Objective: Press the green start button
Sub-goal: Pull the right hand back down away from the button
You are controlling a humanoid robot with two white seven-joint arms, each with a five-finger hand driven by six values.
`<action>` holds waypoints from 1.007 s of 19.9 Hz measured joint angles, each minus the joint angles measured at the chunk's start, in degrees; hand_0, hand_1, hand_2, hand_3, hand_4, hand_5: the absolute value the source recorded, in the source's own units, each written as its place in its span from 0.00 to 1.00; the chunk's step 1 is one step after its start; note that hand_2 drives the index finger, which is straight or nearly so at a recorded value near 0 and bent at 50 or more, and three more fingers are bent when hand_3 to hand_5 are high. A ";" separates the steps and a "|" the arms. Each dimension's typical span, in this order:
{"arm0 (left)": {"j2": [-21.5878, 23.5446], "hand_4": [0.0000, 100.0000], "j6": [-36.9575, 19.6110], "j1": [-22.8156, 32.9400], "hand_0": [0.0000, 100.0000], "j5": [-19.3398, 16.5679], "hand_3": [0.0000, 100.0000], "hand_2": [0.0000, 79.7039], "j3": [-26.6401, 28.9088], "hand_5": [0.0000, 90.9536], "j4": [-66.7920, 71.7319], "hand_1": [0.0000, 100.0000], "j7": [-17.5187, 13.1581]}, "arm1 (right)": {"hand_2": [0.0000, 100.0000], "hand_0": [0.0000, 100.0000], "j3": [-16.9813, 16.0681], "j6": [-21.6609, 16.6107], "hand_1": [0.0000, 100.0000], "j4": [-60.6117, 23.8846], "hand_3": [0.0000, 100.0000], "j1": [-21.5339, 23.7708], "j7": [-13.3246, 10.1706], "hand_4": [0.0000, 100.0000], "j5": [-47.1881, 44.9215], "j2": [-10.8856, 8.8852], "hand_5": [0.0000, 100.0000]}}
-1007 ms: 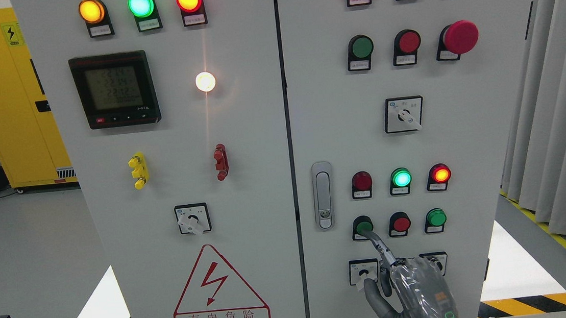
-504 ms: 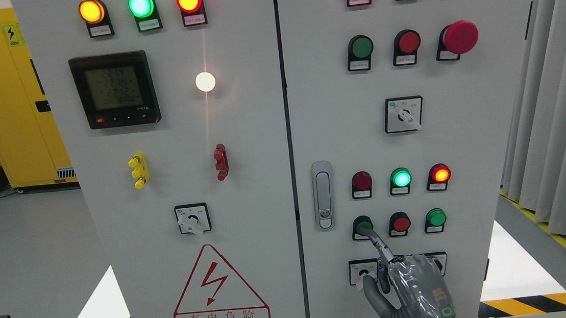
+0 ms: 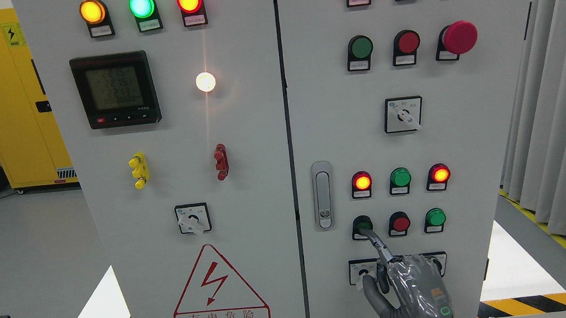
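Observation:
The green start button (image 3: pixel 362 223) sits at the lower left of the right cabinet door (image 3: pixel 331 124), first in a row with a red button (image 3: pixel 400 223) and another green button (image 3: pixel 435 217). My right hand (image 3: pixel 413 288) comes up from the bottom edge. Its index finger (image 3: pixel 376 243) is stretched out with the tip on the green start button, and the other fingers are curled. Above the row, the red lamp (image 3: pixel 362 182) and the right red lamp (image 3: pixel 440 174) are lit, and the green lamp (image 3: pixel 400 177) between them is dark. The left arm is out of view.
A door latch (image 3: pixel 322 195) is left of the button. Rotary switches (image 3: pixel 363 272) sit just below it, partly behind my hand. The left door (image 3: pixel 184 137) carries a meter (image 3: pixel 115 89) and lamps. A yellow cabinet (image 3: pixel 6 101) stands far left, curtains (image 3: pixel 560 104) right.
The left red lamp above the button has lit and the green lamp beside it has gone dark. My index finger has stayed on the green start button.

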 measured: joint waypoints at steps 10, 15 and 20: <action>0.00 0.00 0.00 0.01 0.12 0.00 0.00 0.00 0.00 0.00 0.01 0.56 0.00 | 0.04 0.75 -0.21 -0.03 0.91 0.76 0.95 -0.65 0.00 0.95 -0.24 0.00 1.00; 0.00 0.00 0.00 0.01 0.12 0.00 0.00 0.00 0.00 0.00 0.01 0.56 0.00 | 0.05 0.76 -0.28 -0.20 0.91 0.59 0.95 -0.49 0.17 0.95 -0.30 0.00 1.00; 0.00 0.00 0.00 0.01 0.12 0.00 0.00 0.00 0.00 0.00 0.01 0.56 0.00 | 0.05 0.78 -0.28 -0.21 0.91 -0.77 0.95 0.64 -0.35 0.95 -0.33 0.00 1.00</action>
